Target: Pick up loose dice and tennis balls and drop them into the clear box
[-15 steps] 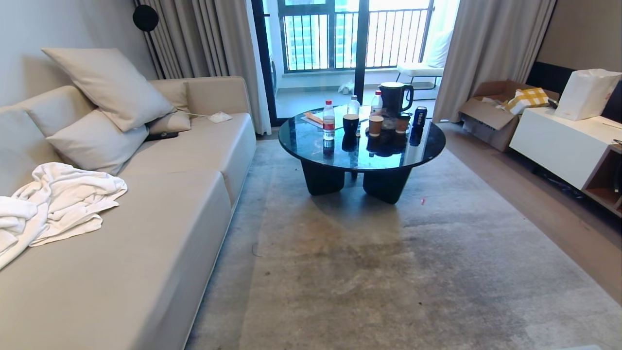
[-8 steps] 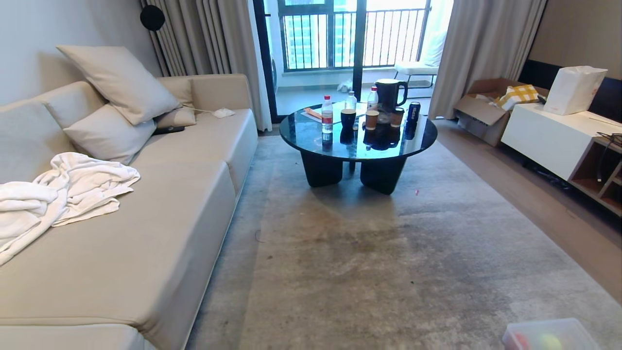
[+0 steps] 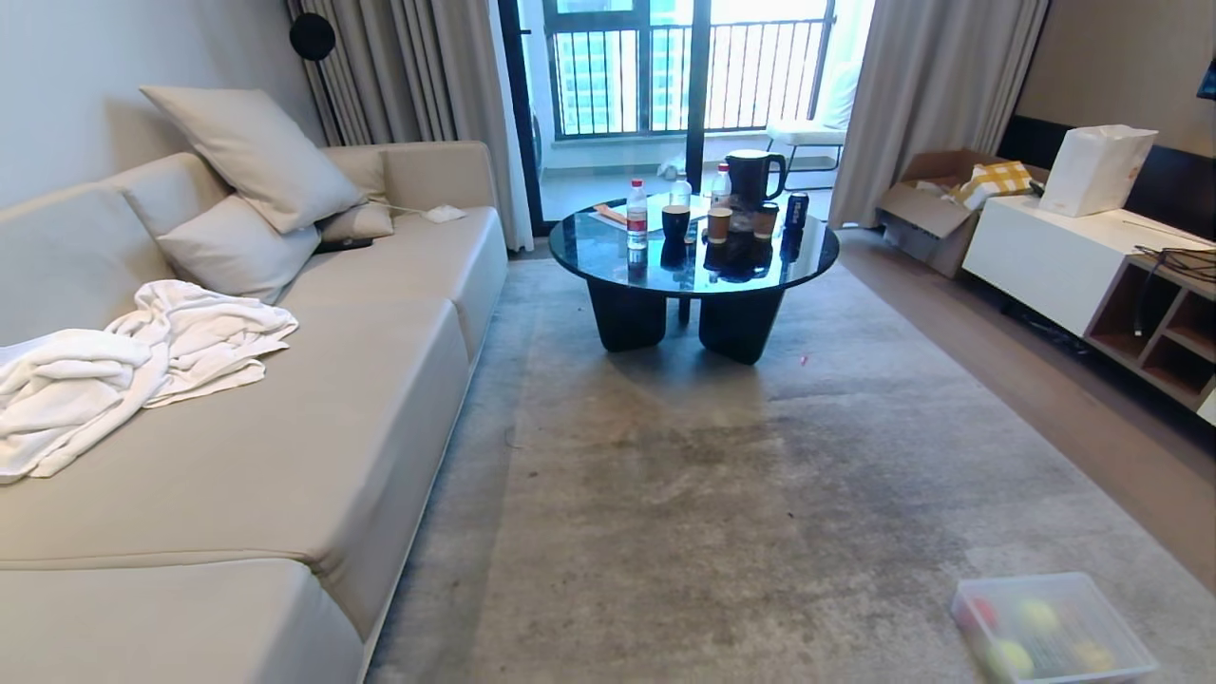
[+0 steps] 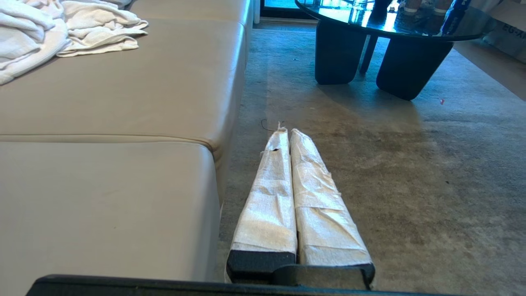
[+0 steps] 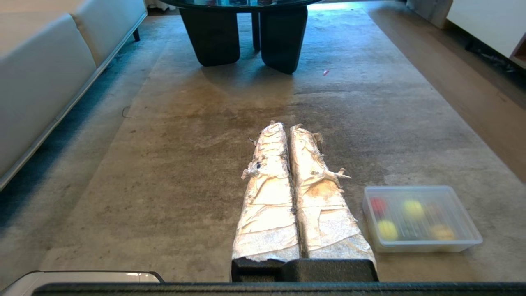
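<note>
While both arms move back with the body, left tool (image 4: 286,131) clenched, right tool (image 5: 287,125) clenched, clear box (image 3: 1050,632) on rug (image 3: 722,513).

Printed in dark capitals on a pale cardboard-coloured surface (image 4: 511,35) beyond the round black table (image 4: 394,31), at the very edge of the left wrist view: "EG-X", cut off by the frame so the rest cannot be read. Wrapped round a clear water bottle (image 3: 636,215) on that table: a red label, lettering too small to read. Pale markings on a dark blue can (image 3: 796,210) on the same table, not legible either. Nothing legible made out on the white paper bag (image 3: 1094,171) atop the white cabinet (image 3: 1035,261), nor on the clear box (image 5: 466,242) on the carpet.
</note>
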### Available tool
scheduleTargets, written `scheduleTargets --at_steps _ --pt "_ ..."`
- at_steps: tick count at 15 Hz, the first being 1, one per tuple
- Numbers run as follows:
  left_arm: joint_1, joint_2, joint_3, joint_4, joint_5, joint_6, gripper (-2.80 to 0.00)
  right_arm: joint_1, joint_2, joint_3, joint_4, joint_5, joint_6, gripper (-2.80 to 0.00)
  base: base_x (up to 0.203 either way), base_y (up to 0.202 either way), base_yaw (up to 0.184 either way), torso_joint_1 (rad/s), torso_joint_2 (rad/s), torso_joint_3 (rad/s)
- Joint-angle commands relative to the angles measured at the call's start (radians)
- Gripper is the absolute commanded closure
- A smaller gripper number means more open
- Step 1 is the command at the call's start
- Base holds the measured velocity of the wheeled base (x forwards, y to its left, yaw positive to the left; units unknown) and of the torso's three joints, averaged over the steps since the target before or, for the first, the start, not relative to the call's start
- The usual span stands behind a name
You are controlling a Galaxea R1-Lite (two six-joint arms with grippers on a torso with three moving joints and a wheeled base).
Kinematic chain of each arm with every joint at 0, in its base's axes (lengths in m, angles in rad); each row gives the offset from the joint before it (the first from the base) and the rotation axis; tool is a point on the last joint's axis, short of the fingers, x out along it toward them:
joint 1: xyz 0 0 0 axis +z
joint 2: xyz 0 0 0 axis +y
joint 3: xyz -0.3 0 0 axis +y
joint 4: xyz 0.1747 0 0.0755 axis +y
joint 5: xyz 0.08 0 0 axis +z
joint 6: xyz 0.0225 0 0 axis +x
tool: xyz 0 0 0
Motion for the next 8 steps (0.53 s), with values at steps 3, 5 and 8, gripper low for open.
scheduleTargets --at_steps 3,5,8 --pt "0.000 0.000 0.000 0.000 -0.002 0.012 0.00 0.000 0.000 0.000 0.000 0.001 -0.001 0.00 0.000 0.000 0.000 0.000 0.00 0.000" --pt "0.000 0.000 0.000 0.000 -0.002 0.008 0.00 0.000 0.000 0.000 0.000 0.001 -0.001 0.00 0.000 0.000 0.000 0.000 0.00 0.000" --pt "0.000 0.000 0.000 -0.001 -0.003 0.011 0.00 0.000 0.000 0.000 0.000 0.001 -0.001 0.00 0.000 0.000 0.000 0.000 0.00 0.000"
